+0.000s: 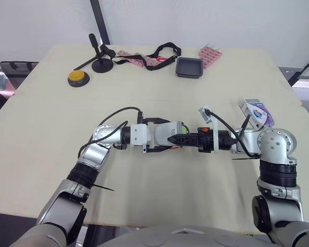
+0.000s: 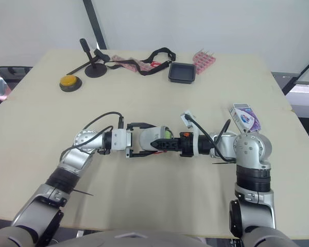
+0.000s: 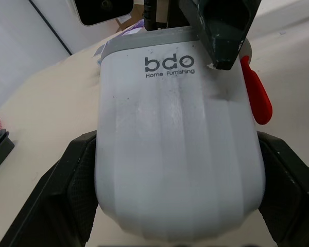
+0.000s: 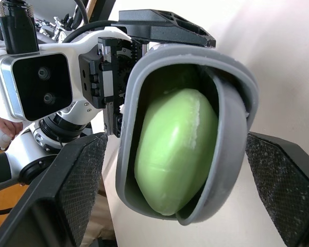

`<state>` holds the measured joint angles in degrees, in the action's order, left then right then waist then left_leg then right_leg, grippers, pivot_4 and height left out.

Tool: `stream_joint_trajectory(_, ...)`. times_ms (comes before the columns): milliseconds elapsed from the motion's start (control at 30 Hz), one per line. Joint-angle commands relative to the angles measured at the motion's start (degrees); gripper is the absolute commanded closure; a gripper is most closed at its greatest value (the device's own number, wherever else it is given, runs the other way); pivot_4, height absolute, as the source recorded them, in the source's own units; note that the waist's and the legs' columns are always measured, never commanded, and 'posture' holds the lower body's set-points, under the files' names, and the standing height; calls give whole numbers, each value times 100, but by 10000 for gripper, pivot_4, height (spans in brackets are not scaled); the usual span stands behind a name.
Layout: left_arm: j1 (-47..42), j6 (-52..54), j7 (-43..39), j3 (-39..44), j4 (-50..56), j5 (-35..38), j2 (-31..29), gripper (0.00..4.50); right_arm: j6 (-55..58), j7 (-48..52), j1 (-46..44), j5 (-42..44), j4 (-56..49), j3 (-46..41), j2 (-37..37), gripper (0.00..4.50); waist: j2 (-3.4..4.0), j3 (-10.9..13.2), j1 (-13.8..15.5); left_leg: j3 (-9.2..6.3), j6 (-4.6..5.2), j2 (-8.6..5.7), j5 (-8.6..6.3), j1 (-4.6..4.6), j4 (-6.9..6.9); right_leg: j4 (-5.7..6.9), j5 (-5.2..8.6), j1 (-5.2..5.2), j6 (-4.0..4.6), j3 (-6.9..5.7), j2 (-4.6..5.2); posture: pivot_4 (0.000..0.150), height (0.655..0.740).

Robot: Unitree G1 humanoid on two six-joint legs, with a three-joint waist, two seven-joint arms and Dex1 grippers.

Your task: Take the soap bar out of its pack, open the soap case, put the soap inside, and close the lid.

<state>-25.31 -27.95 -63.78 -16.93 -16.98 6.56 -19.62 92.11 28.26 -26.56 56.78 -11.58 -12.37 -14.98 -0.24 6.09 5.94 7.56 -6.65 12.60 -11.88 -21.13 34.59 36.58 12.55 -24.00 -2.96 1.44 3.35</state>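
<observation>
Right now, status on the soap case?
Left gripper shut on case; right gripper, jaws open, astride it. Soap inside, case not yet shut. Pack apart, far right.

Head eyes look down across the table (image 1: 41, 128); wrist cameras face the soap case (image 3: 177, 149) closely from opposite sides

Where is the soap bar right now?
The green soap bar sits inside the part-open soap case, which the left gripper holds at the table's near middle, facing the right gripper.
</observation>
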Motion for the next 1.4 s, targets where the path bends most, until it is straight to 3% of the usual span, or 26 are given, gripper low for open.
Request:
stream_joint_trajectory(33,-52,-16,69,19,253,64,2,10202,39,14,-76,229,-40,-159,23,281,0,0,0,0,0,0,0,0,0,0,0,0,0,0,0,1500,7400)
stream_joint_trajectory(167,-52,-3,60,19,262,77,-4,10202,39,15,-83,227,-17,-150,33,281,0,0,0,0,0,0,0,0,0,0,0,0,0,0,0,1500,7400)
stream_joint_trajectory(433,-58,4,35,17,265,83,-18,10202,36,20,-101,170,99,-134,5,23310,0,0,-2,0,0,0,0,1,-1,0,0,1,0,0,0,1500,7400)
stream_joint_trajectory(1067,-180,56,71,66,111,49,-7,10202,38,112,-24,304,74,18,-68,23539,0,0,0,0,0,0,0,2,-1,0,0,0,0,0,0,1500,7400)
stream_joint_trajectory(1100,-185,112,23,68,111,97,-11,2194,38,109,-22,304,69,14,-72,23539,0,0,0,0,0,0,0,1,-1,0,0,1,0,0,0,1500,7400)
stream_joint_trajectory(1133,-188,153,-11,71,111,131,-13,52,38,106,-22,304,68,9,-74,23539,0,0,0,0,0,0,0,2,-1,0,0,0,0,0,0,1500,7400)
stream_joint_trajectory(1400,-309,339,-210,194,55,302,-120,52,38,128,3,299,-11,64,-213,23539,0,0,7,0,0,0,0,6,-1,0,0,1,0,0,0,1500,7400)
